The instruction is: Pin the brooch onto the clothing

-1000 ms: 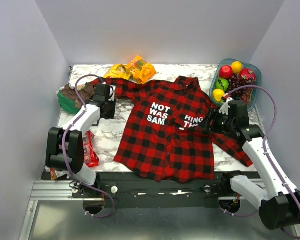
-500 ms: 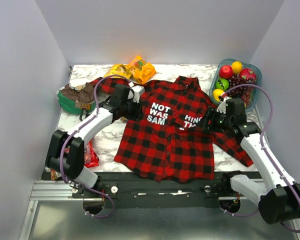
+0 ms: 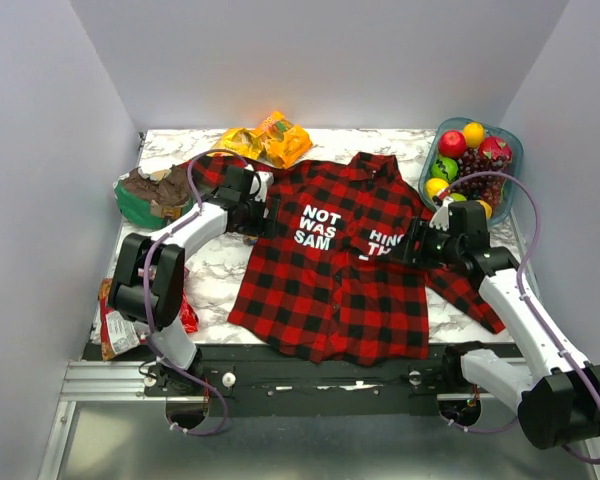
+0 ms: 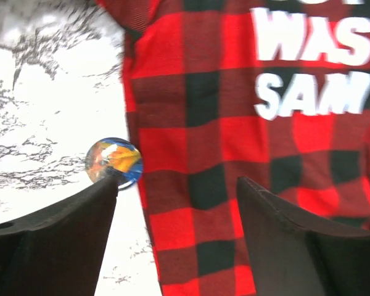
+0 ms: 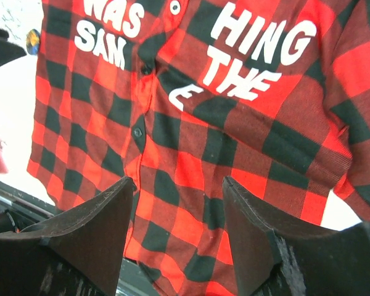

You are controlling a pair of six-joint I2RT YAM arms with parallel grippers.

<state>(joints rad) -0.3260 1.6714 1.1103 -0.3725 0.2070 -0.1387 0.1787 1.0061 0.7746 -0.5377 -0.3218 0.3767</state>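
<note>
Orange snack bags (image 3: 265, 140), fruit bowl (image 3: 519, 150) (beyond clothing (image 3: 330, 290))

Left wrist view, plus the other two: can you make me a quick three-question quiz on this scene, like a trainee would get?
1. True or false: the brooch is already pinned onto the shirt.
2. Multiple choice: which word is printed in white on the shirt? A) SAM B) TOM C) JOE
3. Fill in: the jaws of the left gripper stand ____.

Key
1. False: it lies on the marble table at the shirt's edge.
2. A
3. open, with nothing held between them.
</note>
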